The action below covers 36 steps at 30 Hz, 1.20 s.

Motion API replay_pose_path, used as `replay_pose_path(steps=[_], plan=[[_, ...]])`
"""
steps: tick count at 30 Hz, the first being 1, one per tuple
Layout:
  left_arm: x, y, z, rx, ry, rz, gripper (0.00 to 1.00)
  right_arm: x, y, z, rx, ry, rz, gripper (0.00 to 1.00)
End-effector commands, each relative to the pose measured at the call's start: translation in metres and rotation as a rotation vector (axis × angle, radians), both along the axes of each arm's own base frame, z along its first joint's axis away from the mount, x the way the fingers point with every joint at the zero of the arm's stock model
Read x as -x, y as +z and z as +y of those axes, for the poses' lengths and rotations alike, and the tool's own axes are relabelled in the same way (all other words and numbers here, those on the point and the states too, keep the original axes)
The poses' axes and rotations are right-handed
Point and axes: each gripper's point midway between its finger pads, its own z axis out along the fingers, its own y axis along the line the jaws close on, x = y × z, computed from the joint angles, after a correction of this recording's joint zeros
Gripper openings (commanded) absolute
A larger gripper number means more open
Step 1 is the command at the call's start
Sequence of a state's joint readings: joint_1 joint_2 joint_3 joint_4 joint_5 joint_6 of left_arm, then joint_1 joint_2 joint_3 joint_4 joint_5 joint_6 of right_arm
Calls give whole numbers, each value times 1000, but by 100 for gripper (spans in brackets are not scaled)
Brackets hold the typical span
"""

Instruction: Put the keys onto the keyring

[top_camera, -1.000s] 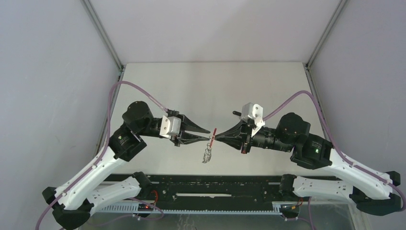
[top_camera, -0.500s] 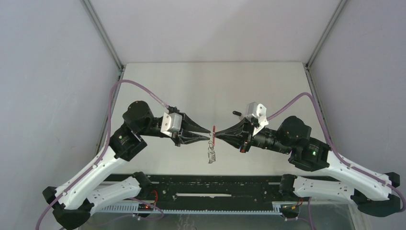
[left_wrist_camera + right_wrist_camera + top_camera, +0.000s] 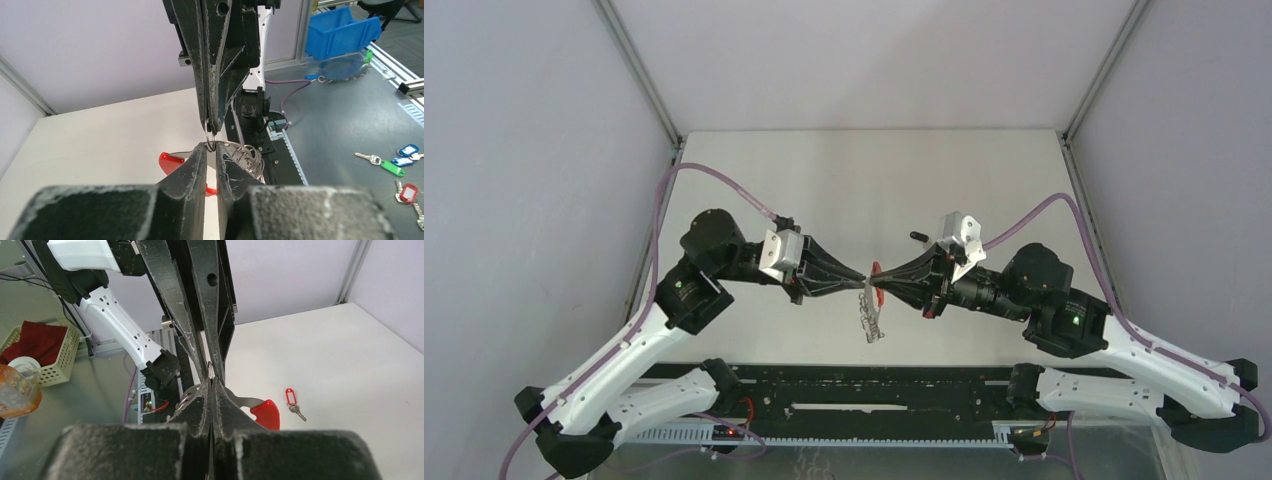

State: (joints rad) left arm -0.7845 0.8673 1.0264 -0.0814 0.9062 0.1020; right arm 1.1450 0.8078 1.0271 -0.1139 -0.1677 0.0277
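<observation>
Two grippers met tip to tip above the table (image 3: 874,180): right gripper (image 3: 881,284) pressed tight on the keyring (image 3: 870,316), held aloft; left gripper (image 3: 861,279) pinched its thin wire loop. One red-tagged key (image 3: 291,399) lay on the table, well apart.

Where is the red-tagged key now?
In the right wrist view, the red-tagged key lies on the white table, on the picture's right, just beyond the keyring and its red arc.

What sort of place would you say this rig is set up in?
Probably a robotics lab cell: panels on aluminium framing enclose the table, with a blue parts bin and spare tagged keys nearby.
</observation>
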Motion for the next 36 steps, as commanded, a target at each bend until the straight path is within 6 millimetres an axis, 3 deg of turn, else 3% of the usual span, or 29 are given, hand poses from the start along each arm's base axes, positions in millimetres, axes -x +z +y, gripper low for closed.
replay_pose_path(steps=[1,7,12,20,24,27,36], plan=[[5,-4,-2,1,-38,37,17,1,19,-1,-71,7,-19,0],[12,-5,0,-8,-78,37,20,1,18,-3,-68,2,-24,0],[4,-3,-2,-2,-38,27,6,3,18,-1,-65,14,-29,0],[-5,-3,-3,-1,5,9,0,13,14,2,-42,76,-56,0],[-14,-19,2,-45,37,-189,0,18,13,-7,-27,88,-101,22],[-22,-31,7,-70,43,-449,0,21,15,-16,-21,87,-135,36],[-26,-31,7,-59,18,-749,0,19,9,-26,16,58,-176,40]])
